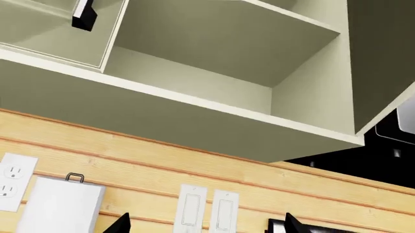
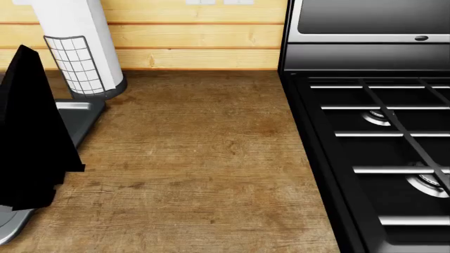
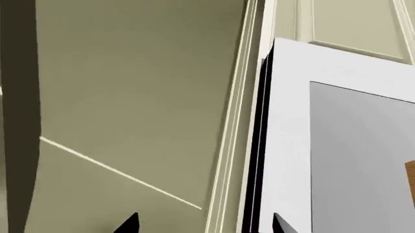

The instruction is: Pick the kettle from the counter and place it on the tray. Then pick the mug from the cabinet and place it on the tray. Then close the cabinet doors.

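A: Wood-grain counter [image 2: 204, 168] fills the head view — where are the kettle and mug?

B: Neither shows in any view. A corner of the tray [image 2: 74, 118] lies at the counter's left, partly hidden by a black arm part [image 2: 31, 132]; whatever it carries is out of frame. Beside it stands the white roll [image 2: 81, 47] in its wire holder; the stove [image 2: 380, 137] lies to the right.

A: And the cabinet?

B: Open. The left wrist view looks up into the cabinet [image 1: 259, 53], its visible shelf bare, with one door [image 1: 58, 34] and its black handle [image 1: 84, 14] at the edge. Probably both arms are raised toward it because only the door-closing step remains — a judgement, since the tray's load is unseen.

A: Tool states?

B: Left tool [image 1: 204, 225]: two dark tips set apart, nothing between them. Right tool [image 3: 204, 225]: likewise spread and empty, close to a cream panel [image 3: 129, 107] and a white door edge [image 3: 292, 145], placed as if to push.
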`<state>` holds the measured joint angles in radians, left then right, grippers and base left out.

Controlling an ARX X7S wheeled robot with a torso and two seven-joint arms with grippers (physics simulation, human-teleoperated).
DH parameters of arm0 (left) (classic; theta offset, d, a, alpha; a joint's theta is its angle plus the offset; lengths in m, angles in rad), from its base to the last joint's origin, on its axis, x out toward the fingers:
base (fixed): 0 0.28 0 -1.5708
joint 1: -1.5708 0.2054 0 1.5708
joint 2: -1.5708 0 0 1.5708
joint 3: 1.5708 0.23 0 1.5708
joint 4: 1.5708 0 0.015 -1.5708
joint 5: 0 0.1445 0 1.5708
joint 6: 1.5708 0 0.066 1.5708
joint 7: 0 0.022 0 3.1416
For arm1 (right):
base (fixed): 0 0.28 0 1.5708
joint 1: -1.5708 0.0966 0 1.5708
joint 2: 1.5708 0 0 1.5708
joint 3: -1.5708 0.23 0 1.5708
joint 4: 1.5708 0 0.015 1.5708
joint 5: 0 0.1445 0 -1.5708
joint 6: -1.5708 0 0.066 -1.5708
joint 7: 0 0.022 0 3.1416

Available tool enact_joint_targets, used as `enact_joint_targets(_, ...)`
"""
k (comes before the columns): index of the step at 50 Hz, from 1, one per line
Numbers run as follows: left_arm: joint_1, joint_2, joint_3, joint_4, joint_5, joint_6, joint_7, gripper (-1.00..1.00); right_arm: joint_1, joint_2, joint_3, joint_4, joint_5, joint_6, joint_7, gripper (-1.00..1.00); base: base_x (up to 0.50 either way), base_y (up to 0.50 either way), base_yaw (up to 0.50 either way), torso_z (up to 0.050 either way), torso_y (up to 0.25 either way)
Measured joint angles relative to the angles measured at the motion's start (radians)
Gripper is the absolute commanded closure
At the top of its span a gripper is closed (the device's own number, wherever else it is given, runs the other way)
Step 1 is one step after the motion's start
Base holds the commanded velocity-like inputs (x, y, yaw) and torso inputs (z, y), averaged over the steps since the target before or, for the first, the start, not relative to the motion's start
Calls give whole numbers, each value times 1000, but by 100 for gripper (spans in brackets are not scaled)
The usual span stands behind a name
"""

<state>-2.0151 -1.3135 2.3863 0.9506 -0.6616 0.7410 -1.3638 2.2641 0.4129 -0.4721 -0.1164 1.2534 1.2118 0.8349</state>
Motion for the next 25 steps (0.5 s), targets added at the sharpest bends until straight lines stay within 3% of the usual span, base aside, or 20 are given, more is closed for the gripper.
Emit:
enact_joint_targets(6, 22, -3, 0, -18, 6, 23, 6, -100, -1, -36, -12, 102, -110, -74, -78, -100, 0, 0, 0, 0, 0)
enact_joint_targets(25, 62, -6, -10, -46, 10, 56, 16, -100, -51, -139, 65, 289, -136, -195, -191, -100, 2, 0, 1, 1, 0)
